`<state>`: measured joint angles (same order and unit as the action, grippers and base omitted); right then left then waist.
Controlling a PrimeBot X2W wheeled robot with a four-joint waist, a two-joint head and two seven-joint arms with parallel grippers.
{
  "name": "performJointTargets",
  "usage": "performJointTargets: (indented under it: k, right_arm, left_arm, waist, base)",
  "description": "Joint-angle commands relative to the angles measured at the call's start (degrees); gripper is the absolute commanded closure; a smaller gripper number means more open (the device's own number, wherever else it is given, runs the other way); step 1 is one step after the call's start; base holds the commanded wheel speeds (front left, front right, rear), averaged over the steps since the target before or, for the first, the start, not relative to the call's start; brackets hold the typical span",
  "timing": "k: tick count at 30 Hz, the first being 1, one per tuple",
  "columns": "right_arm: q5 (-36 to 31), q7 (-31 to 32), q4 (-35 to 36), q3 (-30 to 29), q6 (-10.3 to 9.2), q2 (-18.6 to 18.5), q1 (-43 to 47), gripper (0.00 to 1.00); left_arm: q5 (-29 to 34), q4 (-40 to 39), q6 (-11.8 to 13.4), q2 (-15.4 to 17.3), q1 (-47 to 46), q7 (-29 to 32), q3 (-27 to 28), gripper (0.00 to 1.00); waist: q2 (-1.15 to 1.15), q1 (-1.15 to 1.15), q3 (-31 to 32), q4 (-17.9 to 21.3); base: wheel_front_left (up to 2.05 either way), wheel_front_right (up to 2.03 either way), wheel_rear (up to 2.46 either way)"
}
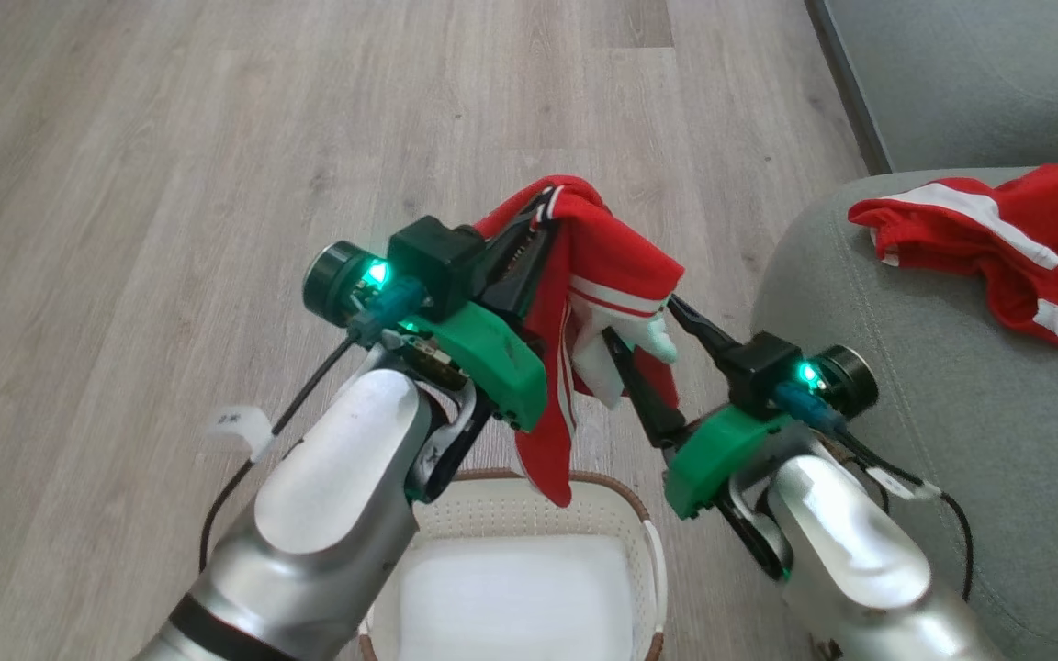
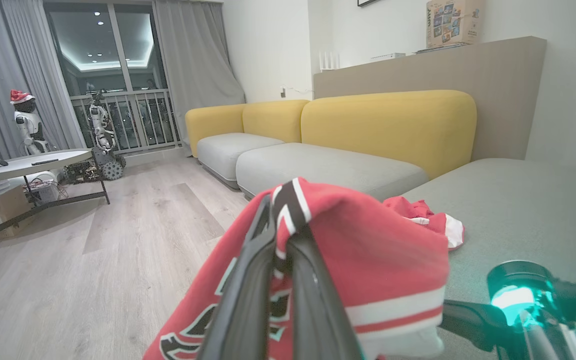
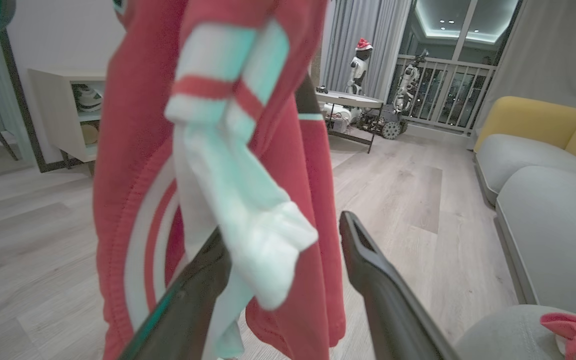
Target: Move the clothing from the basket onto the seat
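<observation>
Head view gives basket (image 1: 512, 508) under jersey (image 1: 604, 266); L wrist gives yellow backrests (image 2: 388, 125).

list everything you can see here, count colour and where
held jersey: one, red with white stripes, hanging from the left gripper above the basket
second garment: one, red with white stripes, lying crumpled on the seat
basket: one, white with brown rim, on the floor at the bottom of the head view
liner sheet: one, white, flat inside the basket
seat: one, grey-green, at the right
floor: pale wood planks
sofa: one, yellow backs and grey seats, by the wall
table: one, round, pale top, near the window
left gripper: shut on the held jersey
right gripper: open, fingers either side of the hanging fold
</observation>
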<state>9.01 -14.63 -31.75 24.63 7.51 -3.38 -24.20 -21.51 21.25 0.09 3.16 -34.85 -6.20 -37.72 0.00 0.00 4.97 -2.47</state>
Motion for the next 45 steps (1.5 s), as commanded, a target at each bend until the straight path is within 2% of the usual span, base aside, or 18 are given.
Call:
performJointTargets:
  k: [1,9,10,11,12,13,21,22,23,24,26,27,36,40,41,45]
  right_arm:
    - [0.8,-0.4,1.2,1.3,-0.02,0.5,-3.4,0.0]
    - [6.1,-0.4,-4.4,11.1,-0.02,0.5,-10.0,0.0]
    - [6.6,-0.4,-4.5,11.6,-0.02,0.5,-10.5,0.2]
    - [7.0,-0.4,-4.4,12.1,-0.02,0.5,-10.9,0.56]
    - [7.3,-0.4,-4.4,12.4,-0.02,0.4,-11.1,0.88]
    - [7.6,-0.4,-4.2,12.7,-0.02,0.3,-11.1,1.0]
    - [10.0,-0.4,-1.7,10.8,-0.02,-0.4,-8.4,1.0]
    - [10.1,-0.4,-1.3,10.1,-0.02,-0.4,-8.1,1.0]
    - [10.2,-0.4,-0.9,9.5,-0.02,-0.5,-7.7,1.0]
    - [10.2,-0.4,-0.6,8.7,-0.02,-0.6,-7.4,1.0]
    - [10.0,-0.4,0.0,7.0,-0.02,-0.6,-6.8,1.0]
    - [9.9,-0.4,0.3,6.1,-0.02,-0.7,-6.5,1.0]
    - [7.0,-0.4,2.9,-2.3,-0.02,-0.9,-4.2,1.0]
    - [5.6,-0.4,4.3,-4.6,-0.02,-1.0,-3.0,1.0]
    - [5.6,-0.4,4.3,-4.6,-0.02,-1.0,-3.0,1.0]
    - [5.8,-0.4,6.2,-6.3,-0.02,-0.9,-1.2,1.0]
  left_arm:
    - [-0.2,-2.4,0.3,0.2,-2.7,-0.4,1.8,1.0]
    - [-1.1,-3.1,0.6,0.1,-2.3,-0.6,0.7,1.0]
    - [-1.2,-2.9,0.7,0.1,-2.3,-0.6,0.7,1.0]
    - [-1.3,-2.7,0.8,0.1,-2.1,-0.6,0.7,1.0]
    - [-1.5,-2.5,0.9,0.1,-2.0,-0.6,0.8,1.0]
    - [-1.7,-2.2,1.0,0.2,-1.9,-0.6,1.0,1.0]
    - [-3.2,0.5,2.1,1.8,0.4,-1.8,2.7,1.0]
    - [-3.4,0.8,2.2,2.0,0.8,-2.3,2.9,0.95]
    - [-3.5,1.1,2.3,2.2,1.2,-2.9,3.1,0.71]
    - [-3.6,1.4,2.5,2.3,1.8,-3.5,3.3,0.54]
    - [-4.2,2.1,2.8,2.2,3.1,-4.6,3.6,0.05]
    - [-4.3,2.5,2.8,2.2,3.7,-5.0,3.6,0.0]
    - [-5.1,4.6,2.6,1.3,8.4,-7.9,2.8,0.0]
    - [-4.9,4.6,2.3,1.1,10.1,-8.5,2.7,0.0]
    - [-4.9,4.6,2.3,1.1,10.1,-8.5,2.7,0.0]
    - [-5.6,3.8,1.8,0.6,11.9,-8.7,3.2,0.0]
  waist:
    - [0.0,0.0,0.0,-0.2]
    - [0.0,0.0,0.0,-0.7]
    - [0.0,0.0,0.0,-0.7]
    - [0.0,0.0,0.0,-0.7]
    - [0.0,0.0,0.0,-0.7]
    - [0.0,0.0,0.0,-0.7]
    - [0.0,0.0,0.2,1.0]
    - [0.0,0.0,0.2,1.4]
    - [0.0,0.0,0.3,1.8]
    - [0.0,0.0,0.3,2.2]
    - [0.0,0.0,0.3,3.2]
    - [0.0,0.0,0.3,3.6]
    - [0.0,0.0,-0.4,9.7]
    - [0.0,0.0,-0.9,13.8]
    - [0.0,0.0,-0.9,13.8]
    - [0.0,0.0,-1.6,18.6]
  base:
    - [0.0,0.0,0.0]
    - [0.0,0.0,0.0]
    - [0.0,0.0,0.0]
    - [0.0,0.0,0.0]
    - [0.0,0.0,0.0]
    - [0.0,0.0,0.0]
    - [0.0,0.0,0.0]
    - [0.0,0.0,0.0]
    - [0.0,0.0,0.0]
    - [0.0,0.0,0.0]
    - [0.0,0.0,0.0]
    - [0.0,0.0,0.0]
    - [0.0,0.0,0.0]
    - [0.0,0.0,0.0]
    - [0.0,0.0,0.0]
    - [0.0,0.0,0.0]
